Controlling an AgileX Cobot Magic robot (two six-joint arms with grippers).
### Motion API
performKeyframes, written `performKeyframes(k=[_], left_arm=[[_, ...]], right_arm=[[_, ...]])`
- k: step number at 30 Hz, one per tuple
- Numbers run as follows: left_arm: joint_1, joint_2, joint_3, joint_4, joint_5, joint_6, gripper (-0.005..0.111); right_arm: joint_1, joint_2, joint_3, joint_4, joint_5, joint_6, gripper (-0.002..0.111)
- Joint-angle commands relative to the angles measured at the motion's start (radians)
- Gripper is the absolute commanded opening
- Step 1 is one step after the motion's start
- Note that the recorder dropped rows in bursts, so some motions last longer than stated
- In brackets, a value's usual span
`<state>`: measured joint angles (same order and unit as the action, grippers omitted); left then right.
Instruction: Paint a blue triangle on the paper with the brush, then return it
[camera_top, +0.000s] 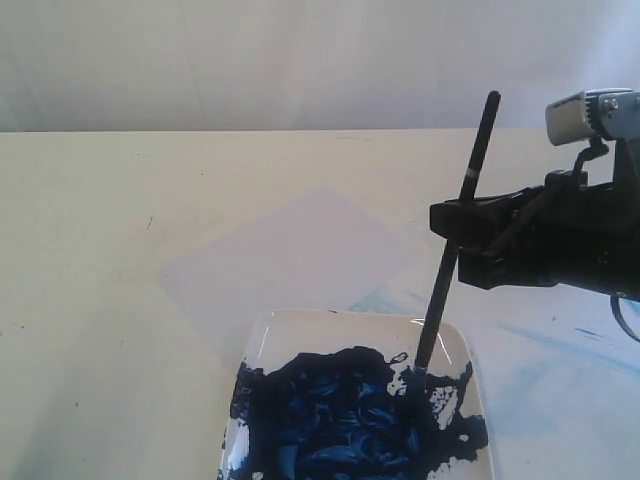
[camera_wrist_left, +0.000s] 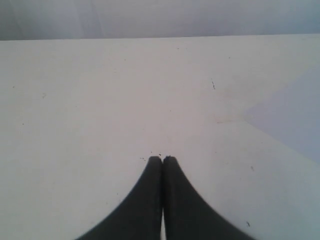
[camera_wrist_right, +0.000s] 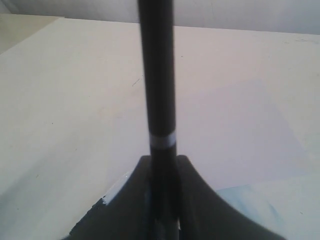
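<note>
The long, thin, black-handled paintbrush (camera_top: 438, 295) stands close to upright. Its long axis runs from the bristle end, down at the plate, to the free handle end up high, and that top end leans toward the right of the exterior view. The handle is plain black, with a thin pale ring (camera_top: 468, 176) just above the grip. The lower tip is sunk in paint, so the bristles cannot be made out.

The black right end effector (camera_top: 450, 226) is clamped on the handle in its upper half. The right wrist view shows one finger pressed to each side of the shaft.

The brush tip meets a thick dark-blue mass of paint (camera_top: 340, 420) that covers most of a glossy white rounded-rectangle plate (camera_top: 292, 333) at the near edge of the cream bench (camera_top: 100, 250). Behind the plate lies a thin, pale grey-white square sheet of paper (camera_top: 300, 240), turned like a diamond. Faint pale-blue smears (camera_top: 545, 380) mark the bench to the right of the plate, beneath the arm.

The left end effector (camera_wrist_left: 162, 161) has its black fingers pressed together with nothing between them, over bare bench near a corner of the paper.
</note>
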<state>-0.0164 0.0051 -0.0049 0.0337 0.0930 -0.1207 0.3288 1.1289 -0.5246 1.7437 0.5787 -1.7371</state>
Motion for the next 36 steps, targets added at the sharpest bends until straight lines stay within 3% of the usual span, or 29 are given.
performKeyframes(k=[1,20,26,32,36], left_arm=[[-0.008,-0.005,0.005,-0.002,-0.064,-0.008,0.0],[-0.008,-0.005,0.005,-0.002,-0.348,-0.012,0.0],[-0.008,-0.005,0.005,-0.004,-0.618,-0.082,0.0],[-0.008,0.11,-0.168,-0.004,-0.331,-0.082,0.0],[-0.008,0.327,-0.293,0.049,-0.324,-0.081,0.0]], right_arm=[[0.002,0.0,0.005,0.001,-0.012,-0.012,0.0],[0.002,0.0,0.011,0.001,-0.066,-0.01,0.0],[0.002,-0.017,-0.007,0.001,-0.052,-0.01,0.0],[0.002,-0.073,-0.102,0.001,-0.05,-0.004,0.0],[0.002,-0.09,-0.153,0.001,-0.047,-0.002,0.0]])
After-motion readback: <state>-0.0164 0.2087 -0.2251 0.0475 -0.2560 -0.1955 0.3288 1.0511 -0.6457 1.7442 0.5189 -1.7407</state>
